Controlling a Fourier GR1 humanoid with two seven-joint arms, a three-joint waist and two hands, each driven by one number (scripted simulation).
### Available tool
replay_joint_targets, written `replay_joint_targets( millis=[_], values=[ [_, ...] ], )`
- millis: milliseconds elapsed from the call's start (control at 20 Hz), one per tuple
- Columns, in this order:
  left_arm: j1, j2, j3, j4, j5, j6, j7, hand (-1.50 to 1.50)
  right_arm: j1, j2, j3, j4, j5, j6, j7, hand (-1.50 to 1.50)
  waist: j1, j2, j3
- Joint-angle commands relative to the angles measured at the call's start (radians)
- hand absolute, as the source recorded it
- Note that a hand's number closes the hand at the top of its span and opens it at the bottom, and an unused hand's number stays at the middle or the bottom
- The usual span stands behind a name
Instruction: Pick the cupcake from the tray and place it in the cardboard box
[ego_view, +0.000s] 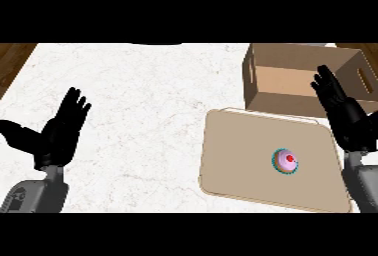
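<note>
You're looking down at a slant on a pale marbled bench, with dark wood showing at its far left and far right corners. The cupcake sits on the tray, right of the tray's middle, seen from above as a pink top with a red dot in the centre and a teal wrapper ringing it. Nothing is touching it. The tray is a flat tan square lying on the right half of the bench, slightly turned, its far edge touching or just beside the cardboard box. That box stands at the far right of the bench, open at the top, brown inside, with a slot handle cut in its right wall. Your right hand is up along the right edge, fingers close together, holding nothing, and from this angle it overlaps the box's right side and the tray's far right corner. Your left hand shows over the left part of the bench, well apart from the tray, fingers straight and pointing away, thumb out to the side, empty.
</note>
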Motion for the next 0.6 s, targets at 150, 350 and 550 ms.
replay_joint_targets(
  millis=[150, 350, 550],
  values=[
    [-0.04, 0.148, -0.069, -0.062, -0.161, -0.099, -0.11, 0.0, -0.066, -0.18, -0.111, -0.182, -0.047, 0.107, -0.015, -1.5, -0.058, -0.015, 0.043],
    [-0.033, 0.22, -0.137, -0.113, -0.238, -0.165, -0.13, 0.0, 0.025, -0.394, -0.131, -0.208, 0.097, 0.18, -0.037, -1.5, -0.072, -0.012, 0.044],
    [-0.025, 0.18, -0.184, -0.083, -0.296, -0.171, -0.206, 0.0, 0.202, -0.417, -0.241, -0.214, 0.066, 0.283, -0.293, -1.5, -0.053, -0.002, 0.045]
  ],
)
